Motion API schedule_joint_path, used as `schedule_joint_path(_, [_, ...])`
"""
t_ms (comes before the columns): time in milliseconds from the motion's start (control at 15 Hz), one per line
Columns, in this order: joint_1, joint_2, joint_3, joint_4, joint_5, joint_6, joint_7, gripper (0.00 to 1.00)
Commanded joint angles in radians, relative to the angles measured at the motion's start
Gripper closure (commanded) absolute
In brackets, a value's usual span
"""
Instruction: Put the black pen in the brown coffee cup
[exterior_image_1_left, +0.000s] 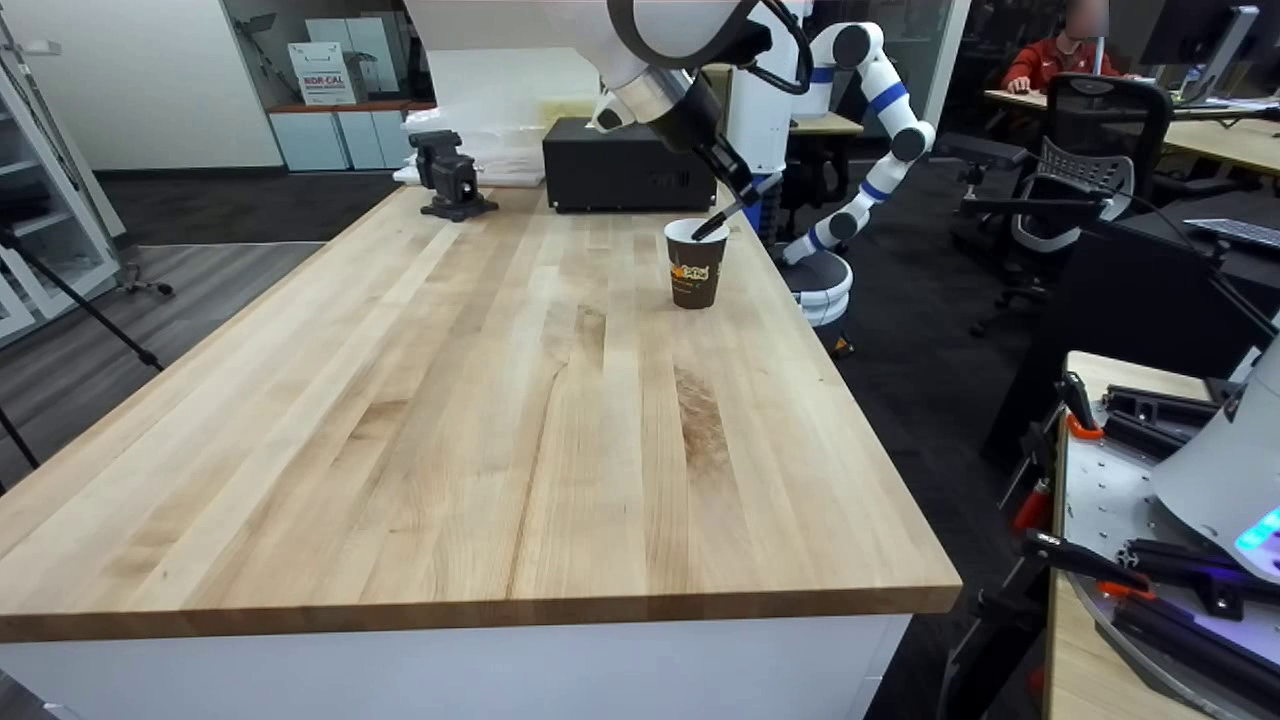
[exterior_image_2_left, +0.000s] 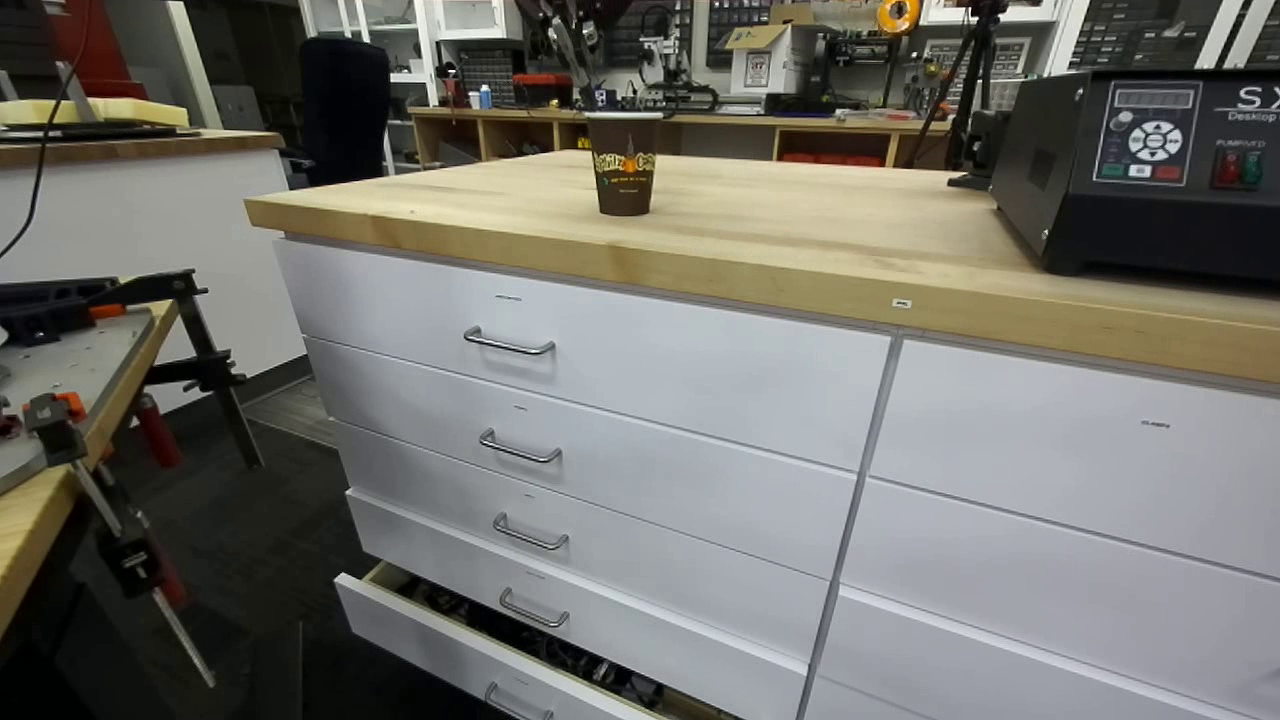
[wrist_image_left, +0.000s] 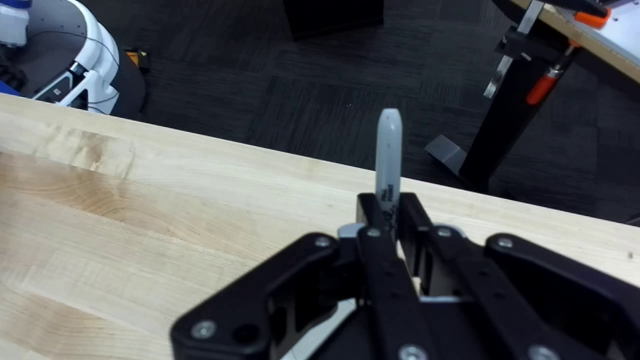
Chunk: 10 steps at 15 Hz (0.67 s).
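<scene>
The black pen (wrist_image_left: 389, 160) is slim and round-ended. Silvery-grey barrel with small black print is shown in the wrist view; a dark opposite end is shown in an exterior view. Pen is pinched between the fingertips of the gripper (wrist_image_left: 390, 210), which is closed onto the barrel. Grey end is exposed beyond one side of the tips, dark end beyond the other. Pen is held tilted, dark end angled down at the mouth of the brown coffee cup (exterior_image_1_left: 694, 275). Dark end is lined up with the opening there; whether it is dipped below the rim or touching it can't be told.

Cup is stood upright, tapered, white-rimmed, printed with yellow-orange lettering, near an edge of the wooden tabletop (exterior_image_1_left: 470, 430). Gripper is held above the cup, off to one side. A black box (exterior_image_1_left: 630, 170) is set further along the same tabletop, with a black vise-like fixture (exterior_image_1_left: 453, 175) placed near it. Below, white drawers (exterior_image_2_left: 650, 355) are built in; a low one is pulled partly out. Past the tabletop edge, a blue-banded white arm (exterior_image_1_left: 897, 118) is seen, and a person in red (exterior_image_1_left: 1055, 65) is seated.
</scene>
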<state>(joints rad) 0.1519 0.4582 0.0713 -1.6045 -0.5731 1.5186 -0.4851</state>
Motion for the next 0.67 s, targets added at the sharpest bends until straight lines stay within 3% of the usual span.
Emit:
schedule_joint_path(0, [0.012, 0.036, 0.006, 0.04, -0.055, -0.056, 0.017, 0.94])
schedule_joint_path(600, [0.007, 0.047, 0.01, 0.086, -0.056, -0.072, 0.016, 0.94])
